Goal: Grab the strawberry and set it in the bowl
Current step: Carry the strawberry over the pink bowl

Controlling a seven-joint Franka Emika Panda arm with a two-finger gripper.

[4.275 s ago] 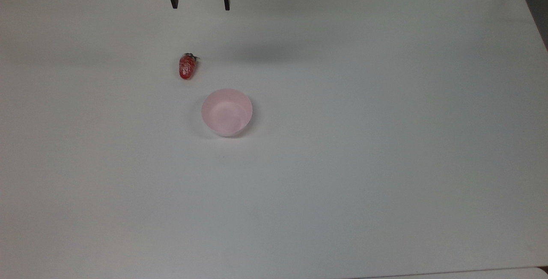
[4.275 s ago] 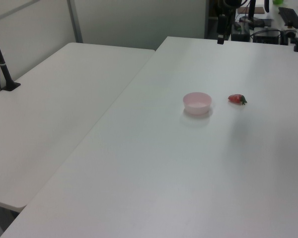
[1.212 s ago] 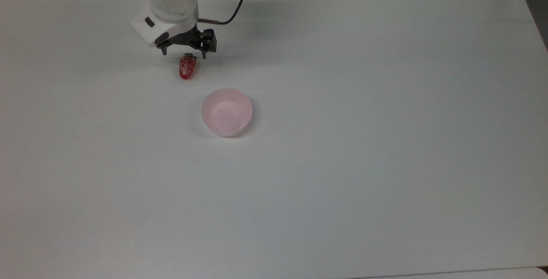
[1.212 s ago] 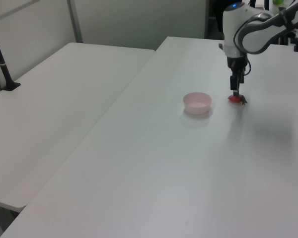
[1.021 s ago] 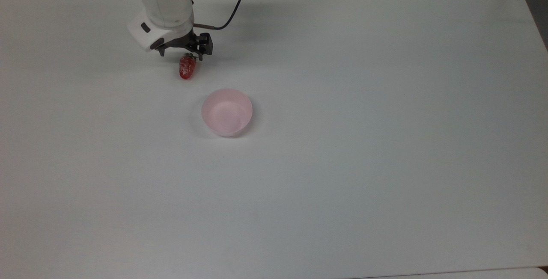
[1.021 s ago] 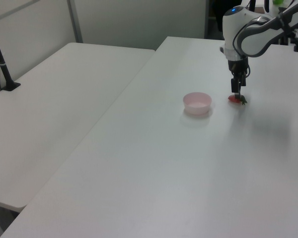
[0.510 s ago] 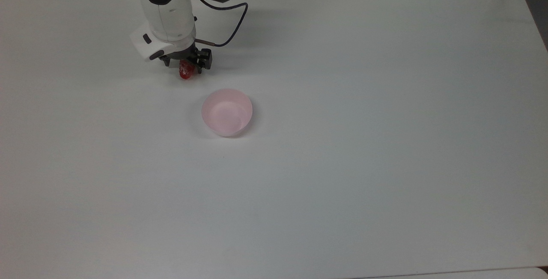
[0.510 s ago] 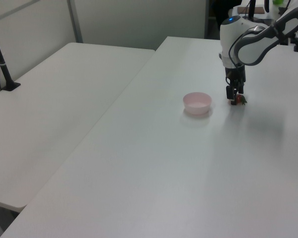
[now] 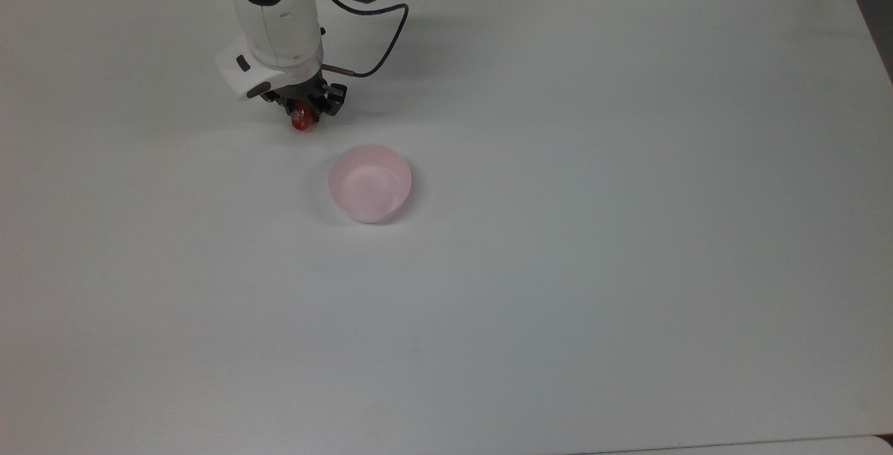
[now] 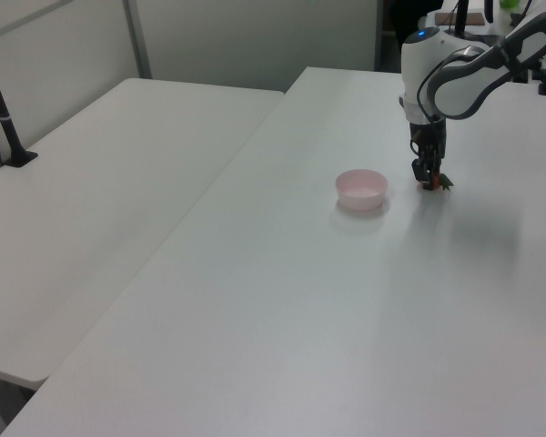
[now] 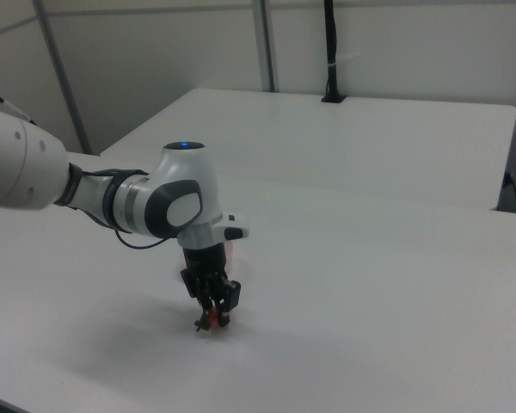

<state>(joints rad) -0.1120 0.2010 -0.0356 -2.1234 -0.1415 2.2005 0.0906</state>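
The strawberry (image 9: 302, 120) was still lying on the table (image 9: 558, 266), just beside the empty bowl (image 9: 370, 183). The gripper (image 9: 304, 107) was lowered around it, whether closed could not be told. Lifting and placing remained undone.

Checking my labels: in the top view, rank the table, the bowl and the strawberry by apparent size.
1. The table, by far the largest.
2. The bowl.
3. The strawberry, smallest, though the tool hides part of it.
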